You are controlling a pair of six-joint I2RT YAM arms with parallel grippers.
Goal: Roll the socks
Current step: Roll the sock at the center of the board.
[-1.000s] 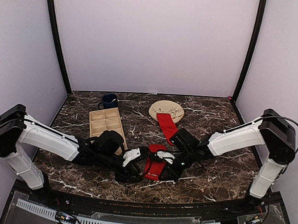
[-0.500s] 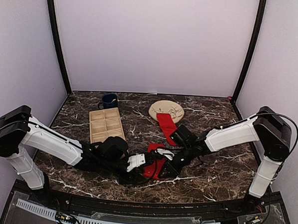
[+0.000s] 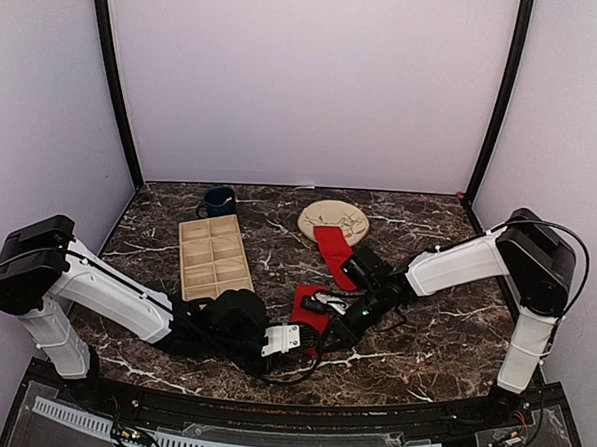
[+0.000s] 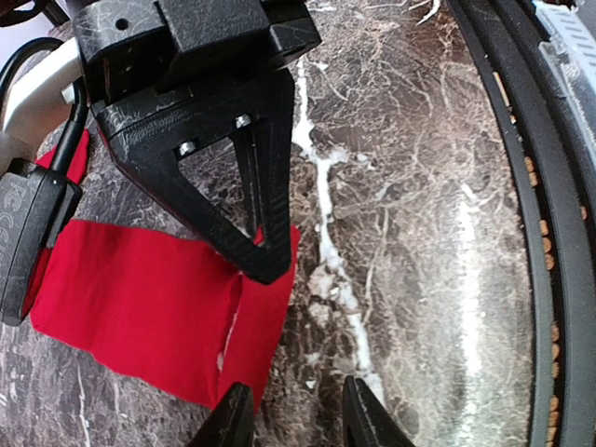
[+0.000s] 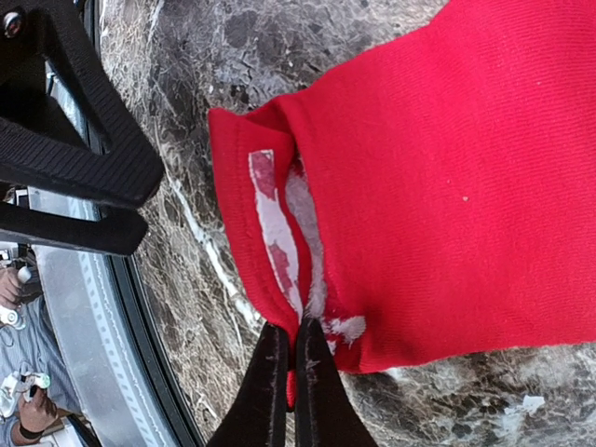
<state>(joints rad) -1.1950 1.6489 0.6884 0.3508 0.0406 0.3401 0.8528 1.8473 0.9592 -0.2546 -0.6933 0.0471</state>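
One red sock (image 3: 310, 306) lies bunched on the marble table between the two grippers. My right gripper (image 3: 326, 312) is shut on its folded edge, where white markings show in the right wrist view (image 5: 279, 228); the fingertips (image 5: 277, 372) pinch the fabric low over the table. My left gripper (image 3: 303, 336) is open and empty just near of the sock. In the left wrist view its tips (image 4: 235, 417) sit over bare marble at the sock's (image 4: 140, 307) corner. The second red sock (image 3: 334, 247) lies flat, its far end on the beige plate (image 3: 347, 214).
A beige wooden tray with compartments (image 3: 215, 254) lies at the left. A dark blue mug (image 3: 220, 200) stands behind it. The black rail of the table's front edge (image 4: 521, 186) runs close to the left gripper. The two grippers are very near each other.
The left gripper has moved only a little and is still right beside the sock. The right gripper has barely moved.
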